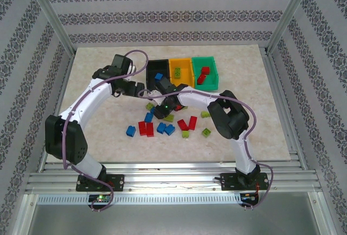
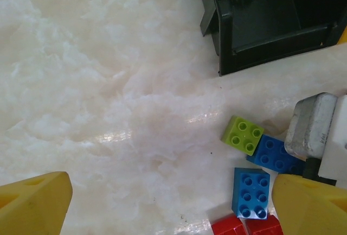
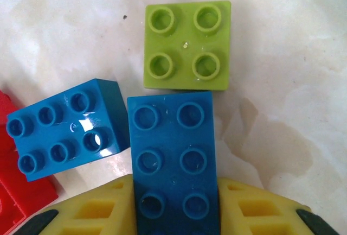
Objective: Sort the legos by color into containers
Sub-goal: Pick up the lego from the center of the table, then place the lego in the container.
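Lego (image 1: 158, 76), blue, inside black bin (image 1: 157, 61)

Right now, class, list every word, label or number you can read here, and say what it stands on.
"intel": small and sideways, on the grey camera housing.
Studs of the blue lego and the green lego: no embossing sharp enough to read.
Nothing else readable.

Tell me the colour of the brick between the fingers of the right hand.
Blue. The brick shows best in the right wrist view.
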Controlling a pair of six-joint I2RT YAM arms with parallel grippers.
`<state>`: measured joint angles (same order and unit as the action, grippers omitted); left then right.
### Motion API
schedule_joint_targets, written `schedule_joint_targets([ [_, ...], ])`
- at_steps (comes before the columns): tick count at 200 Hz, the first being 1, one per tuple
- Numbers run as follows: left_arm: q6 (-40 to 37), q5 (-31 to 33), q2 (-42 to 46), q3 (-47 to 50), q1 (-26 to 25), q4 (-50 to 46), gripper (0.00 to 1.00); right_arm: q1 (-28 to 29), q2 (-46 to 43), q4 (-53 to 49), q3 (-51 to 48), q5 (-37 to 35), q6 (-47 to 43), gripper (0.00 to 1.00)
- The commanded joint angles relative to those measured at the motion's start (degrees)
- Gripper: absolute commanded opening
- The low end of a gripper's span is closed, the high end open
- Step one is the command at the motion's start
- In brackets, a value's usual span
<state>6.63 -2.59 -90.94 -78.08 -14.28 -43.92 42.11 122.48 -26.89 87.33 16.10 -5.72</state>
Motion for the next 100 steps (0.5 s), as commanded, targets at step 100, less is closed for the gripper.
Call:
schedule_joint_targets([
  [100, 3.5, -8.2, 1.2, 2.5, 4.4, 5.1, 0.95, -11.9, -6.6, 16.7, 3.3, 6.7, 24.2, 0.31],
])
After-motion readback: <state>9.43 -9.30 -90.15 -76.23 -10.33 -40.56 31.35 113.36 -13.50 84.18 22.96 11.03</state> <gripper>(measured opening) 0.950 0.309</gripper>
